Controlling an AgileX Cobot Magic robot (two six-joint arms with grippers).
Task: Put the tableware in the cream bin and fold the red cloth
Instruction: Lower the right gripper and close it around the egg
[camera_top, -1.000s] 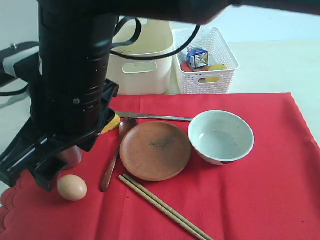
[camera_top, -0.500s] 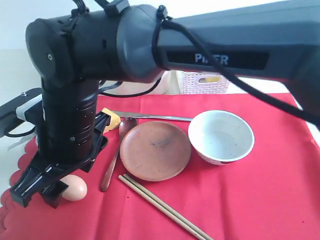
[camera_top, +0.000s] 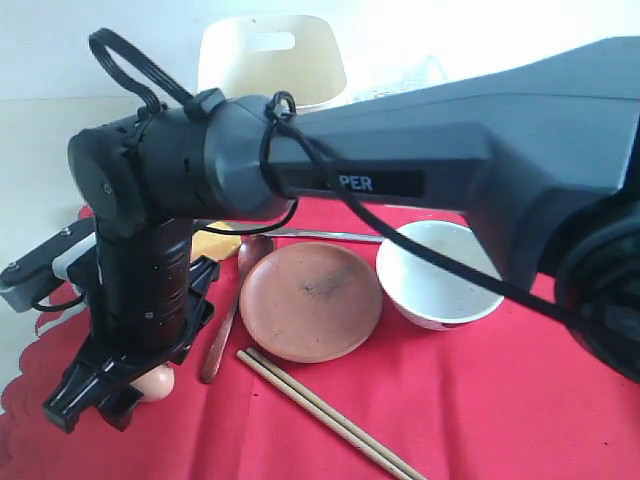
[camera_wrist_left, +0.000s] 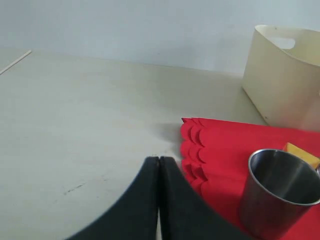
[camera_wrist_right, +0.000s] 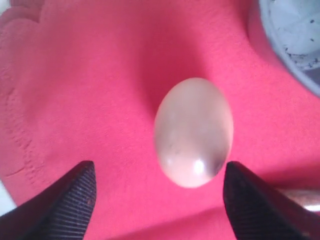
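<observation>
1. The right gripper (camera_wrist_right: 159, 200), spread, straddles the egg (camera_wrist_right: 194, 131) on the red cloth (camera_top: 480, 400).
2. The left gripper (camera_wrist_left: 159, 165), pressed together and empty, is near the steel cup (camera_wrist_left: 280, 192).
3. The cream bin (camera_wrist_left: 287, 75) stands beyond the cloth.

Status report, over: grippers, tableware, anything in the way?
Right gripper open, straddling egg on red cloth, no contact. Left gripper shut, empty, near steel cup. Brown plate, white bowl not yet in cream bin. Cheese wedge also on cloth.
</observation>
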